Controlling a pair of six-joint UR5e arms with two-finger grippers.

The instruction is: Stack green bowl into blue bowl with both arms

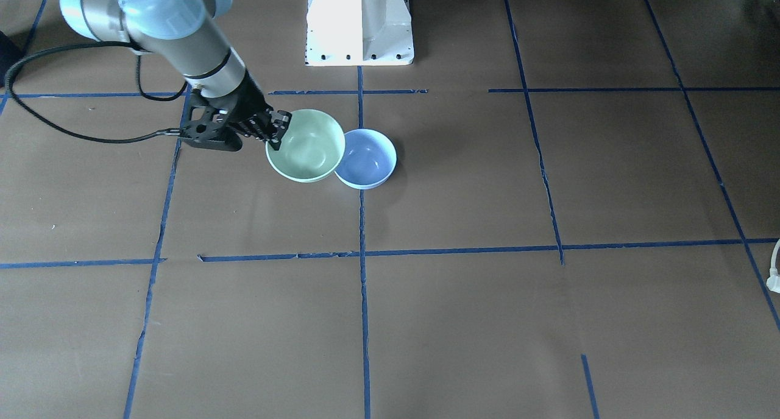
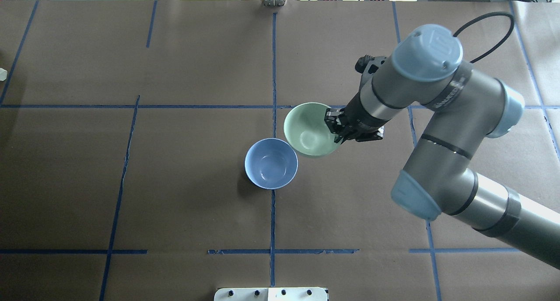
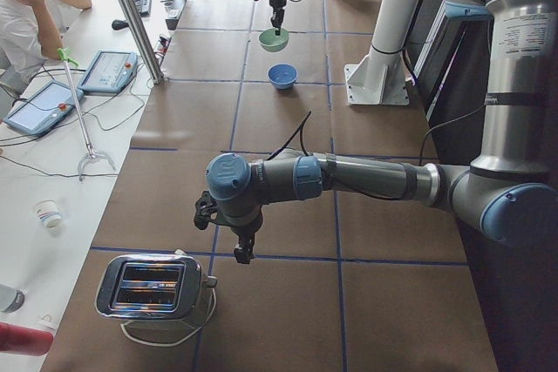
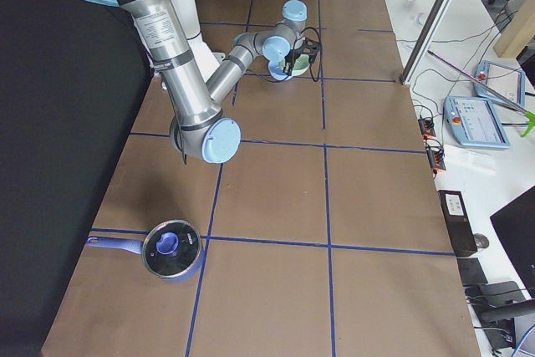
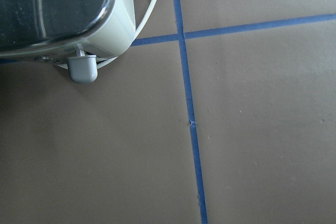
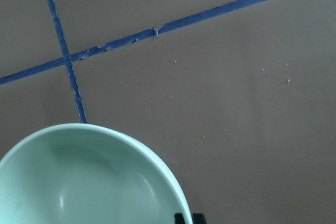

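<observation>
- The right gripper (image 2: 334, 127) pinches the green bowl (image 2: 306, 132) at its rim.
- This bowl is just beside the blue bowl (image 2: 271, 163), at 2 o'clock seen from overhead.
- The left gripper (image 3: 244, 253) is near the toaster (image 3: 153, 289); it is empty, but whether it is open I cannot tell.

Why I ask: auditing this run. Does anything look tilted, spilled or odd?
Only the green bowl: pinched by its rim in the right gripper, it hangs apparently raised and slightly tipped, beside the upright blue bowl. Nothing looks spilled or broken.

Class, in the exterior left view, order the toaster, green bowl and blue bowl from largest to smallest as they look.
1. toaster: largest, though nearest the camera.
2. green bowl and blue bowl: look alike, so unranked.
</observation>
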